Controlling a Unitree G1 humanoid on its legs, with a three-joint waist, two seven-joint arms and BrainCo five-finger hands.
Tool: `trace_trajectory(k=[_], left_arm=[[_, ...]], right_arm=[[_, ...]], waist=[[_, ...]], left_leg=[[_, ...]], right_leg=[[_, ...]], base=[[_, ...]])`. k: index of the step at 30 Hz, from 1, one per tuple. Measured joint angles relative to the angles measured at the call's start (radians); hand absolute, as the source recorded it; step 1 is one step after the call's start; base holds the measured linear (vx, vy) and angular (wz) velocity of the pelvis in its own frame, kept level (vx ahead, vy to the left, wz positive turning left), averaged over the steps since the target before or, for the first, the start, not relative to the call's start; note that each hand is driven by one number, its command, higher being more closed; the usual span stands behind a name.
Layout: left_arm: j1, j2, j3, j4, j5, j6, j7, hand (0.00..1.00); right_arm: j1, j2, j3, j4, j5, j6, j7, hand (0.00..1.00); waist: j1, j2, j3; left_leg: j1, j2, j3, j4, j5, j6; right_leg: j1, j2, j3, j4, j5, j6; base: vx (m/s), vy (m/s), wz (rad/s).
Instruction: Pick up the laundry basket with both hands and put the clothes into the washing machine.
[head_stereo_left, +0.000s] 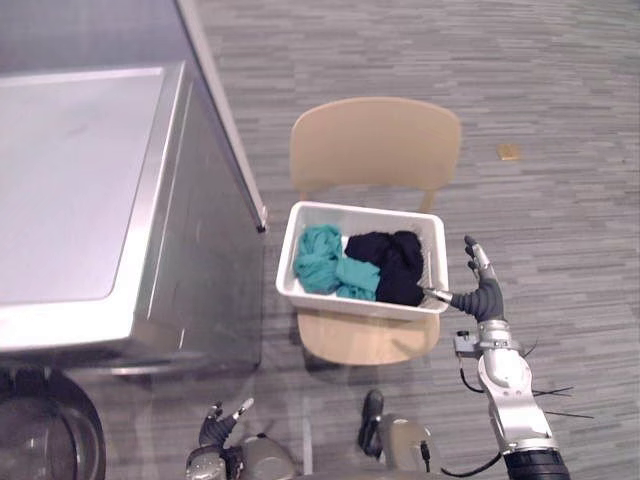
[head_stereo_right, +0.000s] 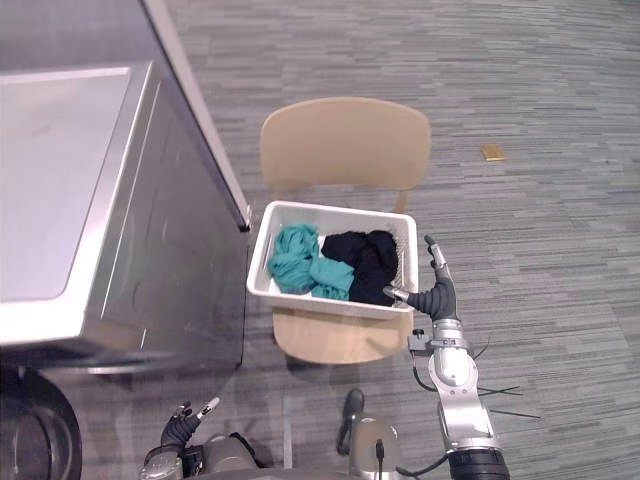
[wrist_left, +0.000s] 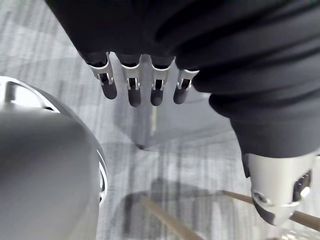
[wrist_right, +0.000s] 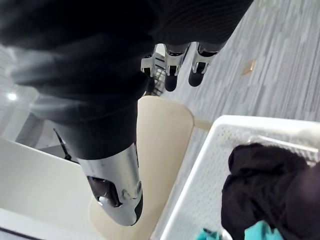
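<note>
A white laundry basket (head_stereo_left: 361, 305) rests on the seat of a tan wooden chair (head_stereo_left: 375, 140). It holds a teal garment (head_stereo_left: 326, 262) and a black garment (head_stereo_left: 390, 264). My right hand (head_stereo_left: 482, 288) is just beside the basket's right rim, fingers straight and open, thumb reaching toward the rim. The right wrist view has the basket wall (wrist_right: 200, 195) and black garment (wrist_right: 270, 195) close below the fingers (wrist_right: 171, 80). My left hand (head_stereo_left: 217, 430) hangs low at the bottom of the view, left of the chair, open and empty. The silver washing machine (head_stereo_left: 90, 200) stands at left.
The washer's round door (head_stereo_left: 40, 440) shows at the lower left corner. Grey striped carpet surrounds the chair. A small tan square (head_stereo_left: 509, 151) lies on the floor at the right rear.
</note>
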Motion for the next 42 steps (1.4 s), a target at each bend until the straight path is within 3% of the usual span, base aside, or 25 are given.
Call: trace_trajectory(k=[1,2,4,5,6,8,11,14,18,22,26,32,36,37,42], left_arm=[[-0.001,0.002,-0.006,-0.001,0.0,-0.007,-0.003,0.0],[0.0,0.012,-0.017,0.005,0.001,-0.007,-0.013,0.0],[0.004,0.023,-0.045,0.015,0.002,-0.001,-0.017,0.0],[0.024,0.012,-0.064,0.019,0.003,0.001,-0.02,0.0],[0.034,0.006,-0.072,0.022,0.003,0.0,-0.022,0.0],[0.021,0.042,-0.089,0.045,0.008,0.0,-0.035,0.0],[0.018,0.047,-0.092,0.056,0.013,0.004,-0.036,0.0],[-0.002,0.044,-0.105,0.054,0.024,0.003,-0.034,0.0],[-0.036,0.044,-0.131,0.052,0.023,0.002,-0.032,0.0],[-0.074,0.045,-0.132,0.035,0.021,-0.007,-0.015,0.0],[-0.111,0.045,-0.14,0.035,0.02,-0.019,-0.011,0.0],[-0.19,0.033,-0.177,0.045,-0.005,-0.025,0.009,0.0],[-0.237,0.021,-0.177,0.044,-0.019,-0.026,0.015,0.0],[-0.245,0.017,-0.176,0.044,-0.02,-0.026,0.022,0.0],[-0.291,0.01,-0.175,0.043,-0.058,-0.026,0.034,0.0]], right_arm=[[-0.005,-0.018,0.003,0.01,-0.004,0.003,0.004,0.0],[-0.016,-0.035,0.01,0.048,-0.024,0.013,0.014,0.0],[-0.013,-0.047,0.014,0.094,-0.048,0.018,0.016,0.0],[-0.011,-0.081,0.032,0.105,-0.065,0.032,0.016,0.0],[-0.013,-0.1,0.039,0.105,-0.074,0.032,0.016,0.0],[-0.024,-0.106,0.047,0.116,-0.095,0.033,0.022,0.0],[-0.072,-0.14,0.091,0.156,-0.099,0.032,0.033,0.0],[-0.222,-0.177,0.157,0.274,-0.121,0.033,0.033,0.0],[-0.411,-0.214,0.226,0.416,-0.145,0.038,0.03,0.0],[-0.589,-0.244,0.308,0.541,-0.164,0.047,0.009,0.0],[-0.717,-0.263,0.363,0.653,-0.196,0.059,-0.012,0.0],[-0.894,-0.298,0.497,0.796,-0.244,0.07,-0.04,0.0],[-0.939,-0.289,0.569,0.851,-0.274,0.076,-0.057,0.0],[-0.952,-0.286,0.59,0.865,-0.281,0.078,-0.058,1.0],[-0.988,-0.268,0.639,0.893,-0.325,0.095,-0.078,1.0]], waist=[[0.003,0.005,-0.003],[0.012,0.004,-0.002],[0.028,0.008,-0.002],[0.033,0.046,-0.02],[0.033,0.073,-0.026],[0.03,0.028,-0.022],[0.051,0.025,-0.017],[0.056,0.04,0.024],[0.064,0.056,0.102],[0.092,0.062,0.17],[0.118,0.074,0.19],[0.186,0.101,0.213],[0.219,0.103,0.219],[0.221,0.103,0.219],[0.215,0.102,0.219]], left_leg=[[-0.026,-0.026,-0.045,-0.003,-0.03,-0.015],[-0.063,-0.09,-0.112,-0.068,-0.057,-0.026],[-0.073,-0.156,-0.167,-0.247,-0.05,-0.044],[-0.065,-0.193,-0.224,-0.462,0.084,-0.094],[-0.071,-0.19,-0.232,-0.499,0.119,-0.061],[-0.064,-0.244,-0.226,-0.514,0.109,-0.047],[-0.075,-0.279,-0.224,-0.539,0.113,-0.04],[-0.121,-0.291,-0.241,-0.56,0.141,-0.024],[-0.174,-0.29,-0.253,-0.586,0.18,-0.019],[-0.22,-0.293,-0.264,-0.614,0.211,-0.011],[-0.277,-0.3,-0.301,-0.617,0.23,-0.008],[-0.372,-0.31,-0.356,-0.643,0.275,-0.013],[-0.408,-0.314,-0.393,-0.668,0.303,-0.018],[-0.419,-0.315,-0.405,-0.672,0.309,-0.02],[-0.428,-0.321,-0.444,-0.725,0.348,-0.031]], right_leg=[[0.007,-0.008,0.013,-0.006,0.0,0.001],[0.025,-0.023,0.039,-0.01,0.002,0.004],[0.055,-0.037,0.06,-0.009,0.004,0.008],[0.068,-0.014,0.065,-0.012,-0.002,0.047],[0.073,0.001,0.073,-0.014,-0.011,0.064],[0.078,-0.049,0.091,-0.033,-0.031,0.097],[0.06,-0.074,0.097,-0.048,-0.033,0.1],[0.007,-0.08,0.088,-0.027,-0.041,0.118],[-0.06,-0.076,0.087,0.011,-0.037,0.114],[-0.12,-0.074,0.085,0.025,-0.022,0.108],[-0.162,-0.076,0.054,0.043,-0.021,0.106],[-0.26,-0.08,0.006,0.093,-0.031,0.092],[-0.295,-0.08,-0.025,0.121,-0.049,0.078],[-0.307,-0.081,-0.032,0.134,-0.054,0.076],[-0.328,-0.084,-0.073,0.166,-0.082,0.072]], base=[[0.23,0.065,-0.64],[0.17,0.072,-0.54],[0.18,0.157,-0.61],[0.17,0.195,-0.6],[0.18,0.217,-0.34],[0.17,0.204,0.14],[0.05,0.096,0.14],[-0.03,0.006,0.15],[-0.07,-0.026,0.1],[-0.04,0.002,0.05],[-0.01,0.012,0.24],[-0.01,0.004,0.24],[-0.02,-0.027,0.26],[-0.01,-0.039,0.29],[0.0,-0.051,0.22]])
